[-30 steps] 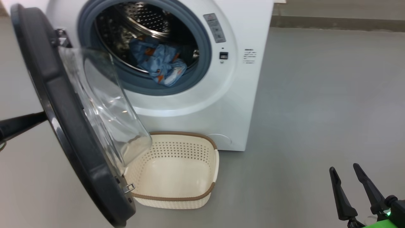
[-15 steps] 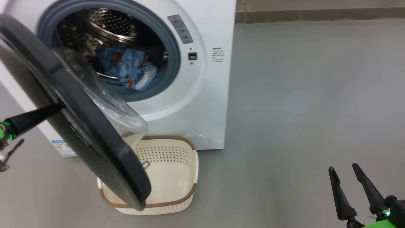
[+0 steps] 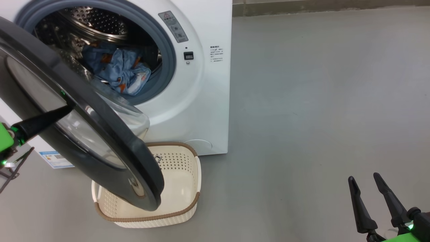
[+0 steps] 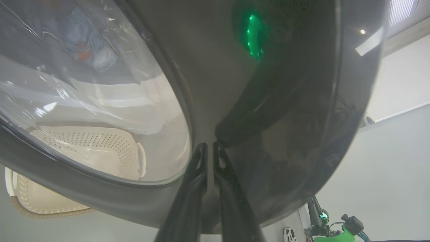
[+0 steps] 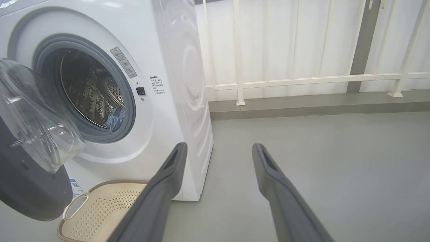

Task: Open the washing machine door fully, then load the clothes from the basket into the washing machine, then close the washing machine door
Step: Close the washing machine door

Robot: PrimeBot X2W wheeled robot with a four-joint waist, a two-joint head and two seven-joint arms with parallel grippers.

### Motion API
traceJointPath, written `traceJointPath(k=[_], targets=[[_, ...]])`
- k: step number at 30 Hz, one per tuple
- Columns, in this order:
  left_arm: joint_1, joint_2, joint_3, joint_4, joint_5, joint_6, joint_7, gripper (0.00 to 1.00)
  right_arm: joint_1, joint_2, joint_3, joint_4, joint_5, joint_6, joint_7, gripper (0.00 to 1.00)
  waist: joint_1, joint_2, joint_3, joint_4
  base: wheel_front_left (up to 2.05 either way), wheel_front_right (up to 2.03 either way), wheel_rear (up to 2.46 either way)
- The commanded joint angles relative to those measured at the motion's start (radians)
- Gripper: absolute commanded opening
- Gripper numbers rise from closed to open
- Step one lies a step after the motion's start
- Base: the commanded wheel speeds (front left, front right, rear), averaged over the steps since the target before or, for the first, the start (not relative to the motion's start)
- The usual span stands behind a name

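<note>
okay, the washing machine stands far left on the grey floor. its door is part open, angled in front of the drum mouth and hanging over the left part of the basket. basket sits on the floor just in front of the machine's lower front. clothes, light blue with orange prints, lie bunched low in the drum. left gripper has its fingers pressed together, tips touching the door's black outer face beside the glass. right gripper is near right, well apart from the machine, fingers spread over the floor.
</note>
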Motion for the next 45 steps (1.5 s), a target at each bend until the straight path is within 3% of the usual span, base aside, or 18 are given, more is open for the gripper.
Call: traceJointPath(k=[1, 8, 10, 11, 12, 32, 45], targets=[[-0.035, 0.046, 0.041, -0.026, -0.001, -0.006, -0.011, 0.00, -0.011, -0.016, 0.013, -0.024, -0.015, 0.004, -0.008, 1.00, -0.0001, 0.0000, 0.000, 0.006, 0.00, 0.00, 0.00], [-0.010, 0.047, 0.066, -0.030, 0.003, -0.007, -0.055, 0.00, -0.016, -0.013, 0.018, -0.021, -0.015, 0.004, -0.008, 1.00, -0.0001, 0.0000, -0.005, 0.038, 0.00, 0.00, 0.00], [0.005, 0.047, 0.080, -0.030, 0.005, -0.007, -0.082, 0.29, -0.016, -0.013, 0.021, -0.020, -0.015, 0.004, -0.008, 1.00, -0.0001, 0.0000, -0.007, 0.046, 0.00, 0.00, 0.00], [0.013, 0.043, 0.085, -0.032, 0.007, -0.007, -0.099, 0.56, -0.015, -0.012, 0.021, -0.020, -0.015, 0.004, -0.008, 1.00, -0.0001, 0.0000, -0.010, 0.051, 0.00, 0.00, 0.00], [0.022, 0.039, 0.090, -0.033, 0.011, -0.008, -0.115, 1.00, -0.014, -0.012, 0.021, -0.020, -0.015, 0.004, -0.008, 1.00, -0.0001, 0.0000, -0.011, 0.056, 0.00, 0.00, 0.00], [0.329, -0.005, 0.192, -0.116, 0.014, -0.008, -0.479, 1.00, -0.016, -0.012, 0.032, -0.021, -0.013, 0.004, -0.008, 1.00, -0.0001, 0.0000, -0.014, 0.134, 0.00, 0.00, 0.00], [0.499, -0.037, 0.158, -0.143, 0.062, -0.008, -0.752, 1.00, -0.022, -0.016, 0.038, -0.017, -0.012, 0.004, -0.008, 1.00, -0.0001, 0.0000, -0.020, 0.164, 0.00, 0.00, 0.00]])
